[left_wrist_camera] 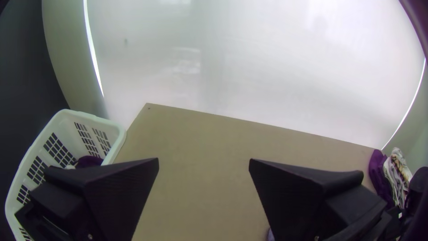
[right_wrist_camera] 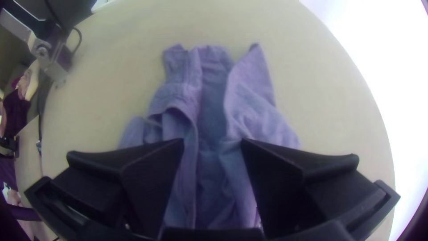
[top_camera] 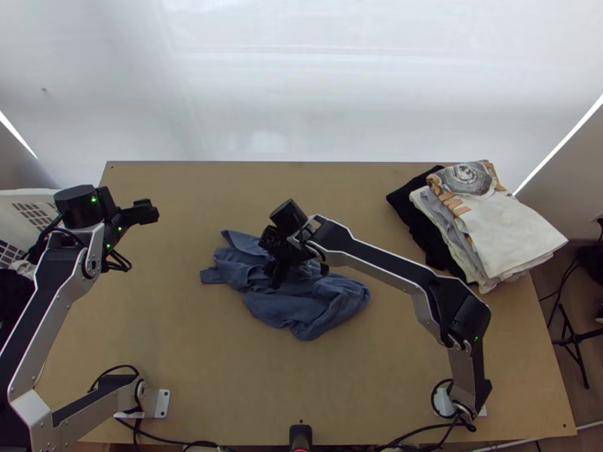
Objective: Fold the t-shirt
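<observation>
A blue t-shirt (top_camera: 309, 305) lies bunched in the middle of the table. My right gripper (top_camera: 276, 273) is low over its left half; in the right wrist view the t-shirt (right_wrist_camera: 211, 116) runs beneath and between the fingers of my right gripper (right_wrist_camera: 213, 145), which are wide apart. Whether they touch the cloth I cannot tell. Off to the left, well away from the cloth, is my left gripper (top_camera: 147, 212). The left wrist view has my left gripper (left_wrist_camera: 204, 163) open, with bare table between its fingers.
A stack of folded clothes (top_camera: 512, 233) sits at the table's back right, beside a folded black garment (top_camera: 422, 226). A white basket (left_wrist_camera: 118, 145) holding some clothes stands past the left edge. The wooden table (top_camera: 188, 361) is bare around the shirt.
</observation>
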`<state>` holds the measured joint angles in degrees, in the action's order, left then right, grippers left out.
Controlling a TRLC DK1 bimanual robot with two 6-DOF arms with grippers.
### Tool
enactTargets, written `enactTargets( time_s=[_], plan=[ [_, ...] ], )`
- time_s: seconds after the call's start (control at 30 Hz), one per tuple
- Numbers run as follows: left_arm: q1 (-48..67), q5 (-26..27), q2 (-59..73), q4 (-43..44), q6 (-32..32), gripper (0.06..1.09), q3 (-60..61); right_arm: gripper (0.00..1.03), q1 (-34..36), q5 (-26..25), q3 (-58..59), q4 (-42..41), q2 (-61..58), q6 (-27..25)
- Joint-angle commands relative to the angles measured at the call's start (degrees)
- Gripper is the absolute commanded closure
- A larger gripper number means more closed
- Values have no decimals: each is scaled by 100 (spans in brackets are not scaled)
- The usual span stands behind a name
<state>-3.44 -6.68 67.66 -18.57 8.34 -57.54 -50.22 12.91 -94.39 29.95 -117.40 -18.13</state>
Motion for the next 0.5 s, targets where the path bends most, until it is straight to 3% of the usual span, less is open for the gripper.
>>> enactTargets(
  time_s=[0.0, 0.27, 0.37, 0.47],
  plan=[
    [19, 9, -7, -68, -8, 10, -3, 42, 12, -16, 52, -130, -54, -15],
    [63, 9, 2, -86, 27, 10, -12, 42, 65, -25, 17, -350, -169, 29],
    [63, 17, 2, -86, 27, 10, -21, 52, 117, -25, -1, -508, -221, 46],
    [63, 9, 2, -103, 27, 10, -56, 53, 161, -25, -27, -587, -248, 55]
  ],
)
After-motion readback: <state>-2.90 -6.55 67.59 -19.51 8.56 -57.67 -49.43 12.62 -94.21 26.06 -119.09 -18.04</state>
